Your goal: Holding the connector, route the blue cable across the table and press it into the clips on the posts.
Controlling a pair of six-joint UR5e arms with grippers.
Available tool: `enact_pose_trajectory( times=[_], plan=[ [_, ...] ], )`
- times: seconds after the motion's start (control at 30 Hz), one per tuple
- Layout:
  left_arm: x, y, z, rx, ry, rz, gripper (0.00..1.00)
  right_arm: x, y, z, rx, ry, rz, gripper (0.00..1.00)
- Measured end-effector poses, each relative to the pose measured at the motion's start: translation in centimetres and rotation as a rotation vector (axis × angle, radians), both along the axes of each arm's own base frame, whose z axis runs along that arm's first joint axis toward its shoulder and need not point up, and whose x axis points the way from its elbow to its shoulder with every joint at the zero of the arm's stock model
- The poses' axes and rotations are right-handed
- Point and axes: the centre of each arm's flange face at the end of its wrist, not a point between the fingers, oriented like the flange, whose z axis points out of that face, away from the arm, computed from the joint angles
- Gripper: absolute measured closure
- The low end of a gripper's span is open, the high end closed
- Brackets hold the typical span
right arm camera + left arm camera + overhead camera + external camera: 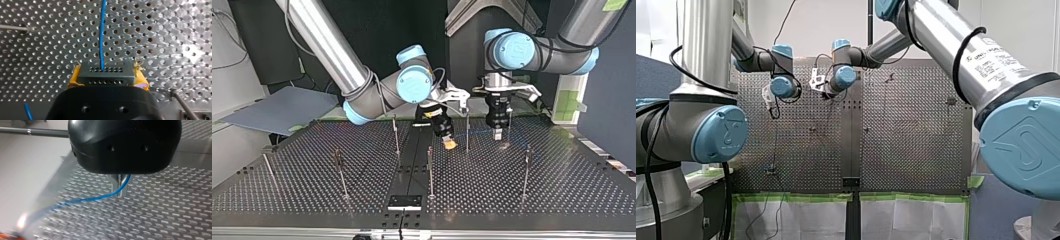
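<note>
A dark multi-hole connector sits between the yellow pads of my right gripper, which is shut on it. The blue cable leaves the connector and runs straight ahead over the perforated table. In the left wrist view my left gripper has its metal fingers shut on the blue cable, which trails away to one side. In the top view my right gripper hangs near the middle, my left gripper to its right, a faint stretch of cable between them.
Thin upright posts stand across the table, among them one between the two grippers, one nearer the camera and one at the right. A black plate lies at the near edge. A grey sheet lies off the table's left.
</note>
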Motion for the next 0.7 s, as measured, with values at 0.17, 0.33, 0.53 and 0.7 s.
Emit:
enact_pose_trajectory(
  times=[0.17,0.33,0.53,0.7],
  plan=[
    [-0.7,-0.1,-3.8,0.006,0.066,0.012,1.00,-0.2,0.3,-0.9,0.010,0.018,0.004,1.00],
    [-1.5,0.0,-7.5,0.014,0.129,0.017,1.00,-0.7,0.4,-2.3,0.024,0.044,-0.002,1.00],
    [-2.6,0.5,-10.5,0.007,0.170,0.028,1.00,-1.1,0.8,-4.0,0.035,0.082,0.000,1.00],
    [-3.9,1.0,-12.0,0.005,0.187,0.032,1.00,-1.5,1.5,-5.6,0.044,0.119,0.005,1.00]
  ],
)
